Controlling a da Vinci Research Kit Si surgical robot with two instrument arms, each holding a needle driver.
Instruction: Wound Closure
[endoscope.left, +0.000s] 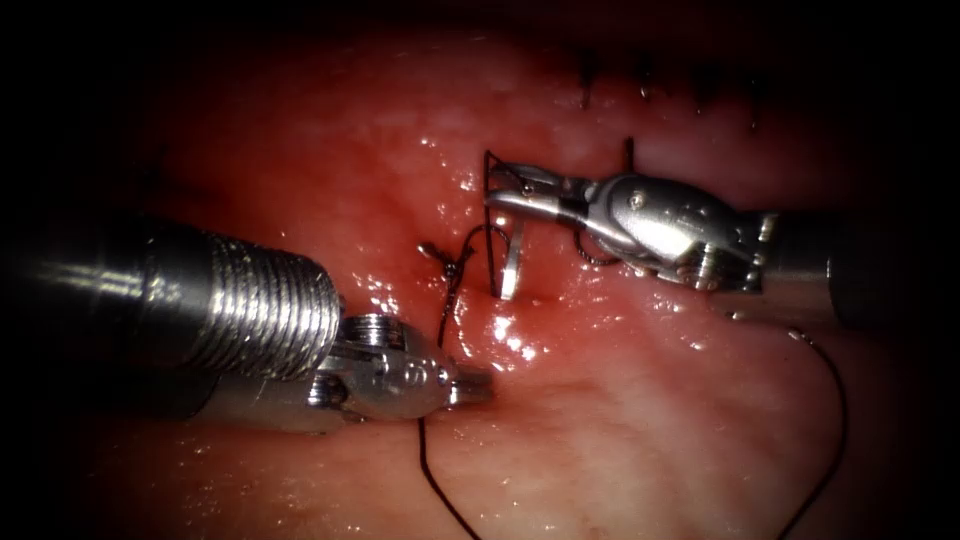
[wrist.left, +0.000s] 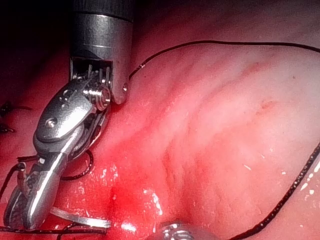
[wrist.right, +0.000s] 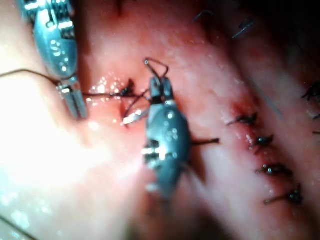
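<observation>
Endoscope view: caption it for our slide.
Right end effector holds thread above the needle standing against tissue.

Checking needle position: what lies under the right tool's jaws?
Under the right tool, the needle stands against the tissue beside thread and a knot. Its tip is hidden.

Both needle drivers, the left tool (endoscope.left: 470, 388) and right tool (endoscope.left: 505, 188), were polished, glossy metal. The tissue (endoscope.left: 620, 420) looked wet and shiny. The thread (endoscope.left: 835, 420) was dark and matt; the needle (endoscope.left: 512, 265) gleamed steel.
</observation>
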